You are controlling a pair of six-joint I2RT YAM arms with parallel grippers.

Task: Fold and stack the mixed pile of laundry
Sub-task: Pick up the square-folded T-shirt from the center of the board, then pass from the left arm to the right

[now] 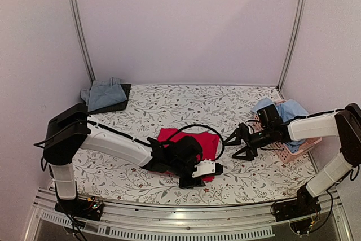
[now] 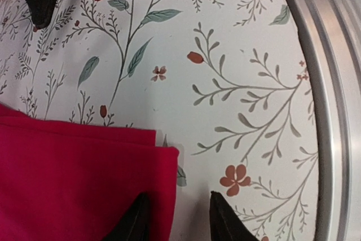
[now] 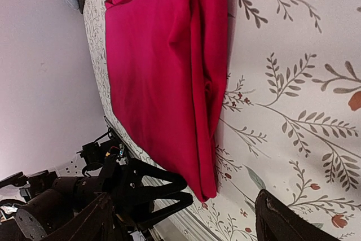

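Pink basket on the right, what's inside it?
The pink basket holds light blue cloth, spilling over its far rim. The right arm crosses over it, so anything beneath the cloth is hidden.

We see a floral white tablecloth (image 1: 186, 103) covering the table, a pink slatted basket (image 1: 299, 152) at its right edge, and a metal rail (image 1: 186, 218) along the near side.

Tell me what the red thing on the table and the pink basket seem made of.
The red garment looks like soft, matte cloth: it lies in limp folded layers with rounded edges and no shine. The pink basket looks like rigid plastic, going by its straight slatted wall, though it is small and partly covered here.
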